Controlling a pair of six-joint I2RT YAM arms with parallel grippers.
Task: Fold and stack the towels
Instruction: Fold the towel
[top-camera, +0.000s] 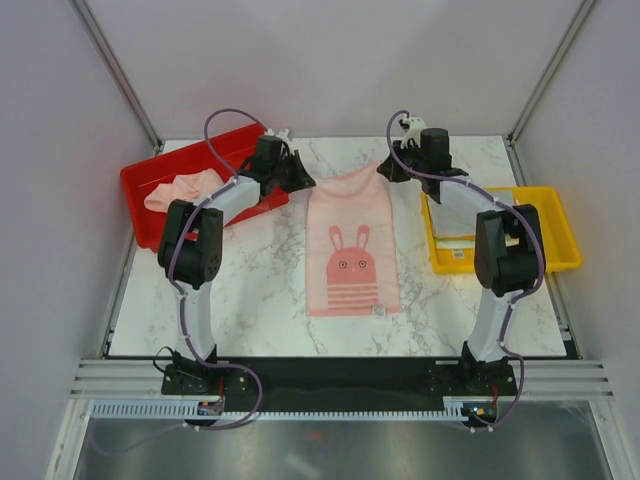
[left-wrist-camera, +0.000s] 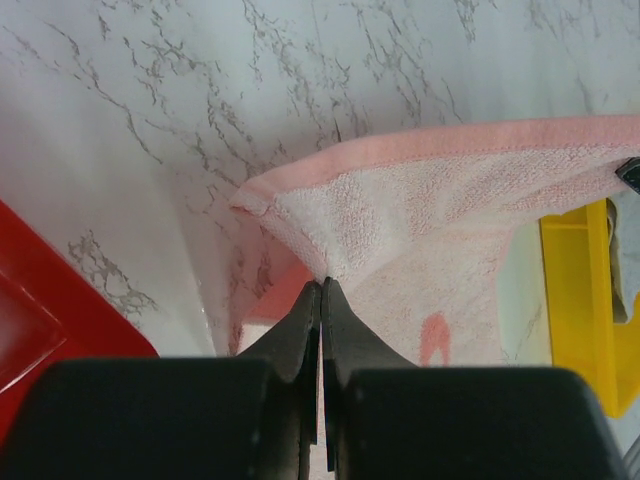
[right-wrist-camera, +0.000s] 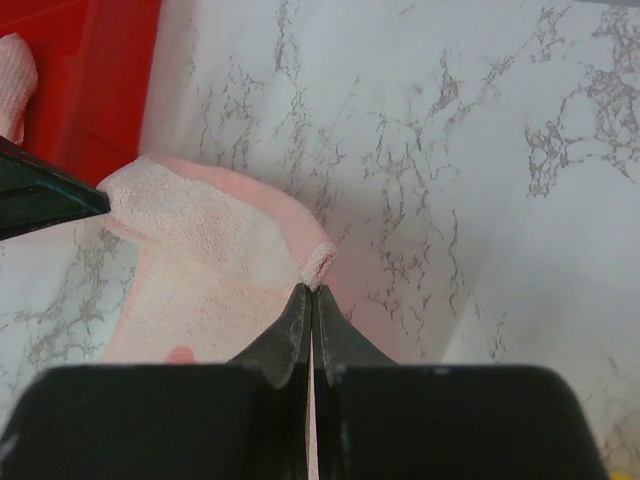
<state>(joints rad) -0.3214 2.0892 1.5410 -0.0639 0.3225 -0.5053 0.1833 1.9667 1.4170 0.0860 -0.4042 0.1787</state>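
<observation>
On the desk (top-camera: 250, 290), dead centre: pink bunny towel (top-camera: 352, 245), spread flat, print up, near edge lying down, two far corners pinched and raised a little. At its far left corner, left fingers (left-wrist-camera: 312, 310) shut tight on a tuck of cloth. At its far right corner, right fingers (right-wrist-camera: 300, 310) shut tight on the rolled hem. Held by both far corners, most likely, to keep that edge taut and square for carrying over toward the near edge and halving the towel cleanly. Not yet folded.

Left of the towel, red tray (top-camera: 135, 190), holding a crumpled peach towel (top-camera: 185, 188), unfolded, presumably next in line. Right of the towel, yellow tray (top-camera: 565, 255), holding something pale and flat with a small label. Probably folded towels stacked there, though half hidden behind the right arm (top-camera: 505, 250) and hard to make out. Both trays near the towel's lifted corners, well apart from its near edge.
</observation>
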